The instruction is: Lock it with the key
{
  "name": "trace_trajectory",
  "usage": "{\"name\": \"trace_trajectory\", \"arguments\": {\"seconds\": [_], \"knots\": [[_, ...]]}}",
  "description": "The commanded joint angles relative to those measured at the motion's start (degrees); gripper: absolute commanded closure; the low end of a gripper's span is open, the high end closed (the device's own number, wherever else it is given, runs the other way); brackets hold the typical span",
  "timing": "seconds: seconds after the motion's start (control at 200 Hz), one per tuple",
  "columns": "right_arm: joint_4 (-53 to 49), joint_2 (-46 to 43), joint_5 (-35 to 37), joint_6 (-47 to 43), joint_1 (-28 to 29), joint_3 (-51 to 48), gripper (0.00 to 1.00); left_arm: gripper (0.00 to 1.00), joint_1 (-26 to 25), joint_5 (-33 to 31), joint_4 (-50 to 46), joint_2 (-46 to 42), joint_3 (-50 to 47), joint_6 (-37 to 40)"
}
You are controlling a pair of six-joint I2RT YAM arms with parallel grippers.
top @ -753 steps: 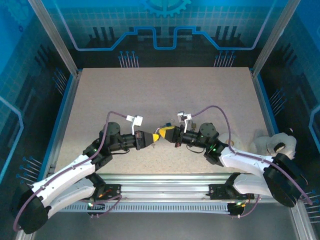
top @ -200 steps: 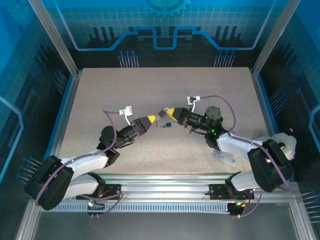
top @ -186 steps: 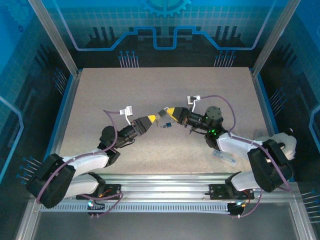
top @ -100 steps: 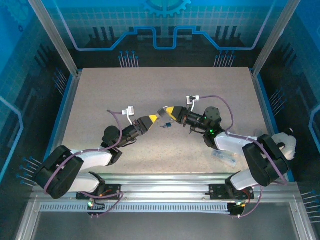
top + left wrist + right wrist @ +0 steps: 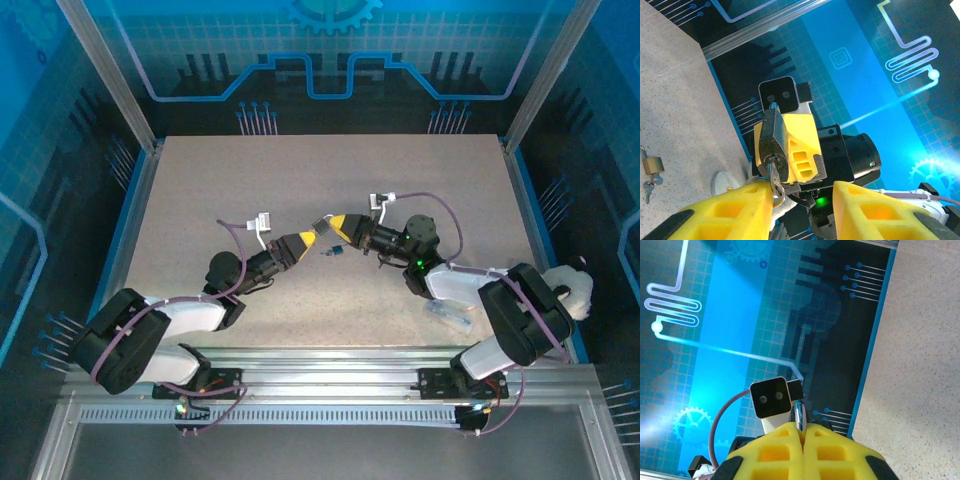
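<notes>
My right claw (image 5: 802, 430) is clamping fully shut on the padlock (image 5: 772, 142). My left claw (image 5: 802, 195) is sitting partly open, with one finger (image 5: 720, 212) touching the key (image 5: 775, 184) that is sticking in the keyhole. Both are hovering over the desk (image 5: 250, 180), tips nearly meeting. The padlock's long axis is running along the line between the claws, keyhole end facing the left one. Left wrist is showing the lock face, the key and a second brass padlock (image 5: 653, 164) lying on the desk. Right wrist is giving a metal sliver (image 5: 799, 416) between the pads (image 5: 775, 450).
</notes>
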Motion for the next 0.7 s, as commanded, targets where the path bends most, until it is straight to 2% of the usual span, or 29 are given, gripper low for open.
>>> {"name": "trace_trajectory", "arguments": {"seconds": [0.0,0.475,0.696], "knots": [[4.3,0.7,0.4,0.5,1.0,1.8,1.0,0.67,0.5,1.1,3.2,0.6,0.6,0.0],[6.7,1.2,-1.1,1.5,1.4,0.7,1.0,0.7,1.3,1.4,3.2,0.8,0.1,-0.7],[6.7,1.5,-1.9,1.3,1.9,0.6,1.0,0.76,1.9,1.9,3.2,1.2,0.4,-1.3]]}}
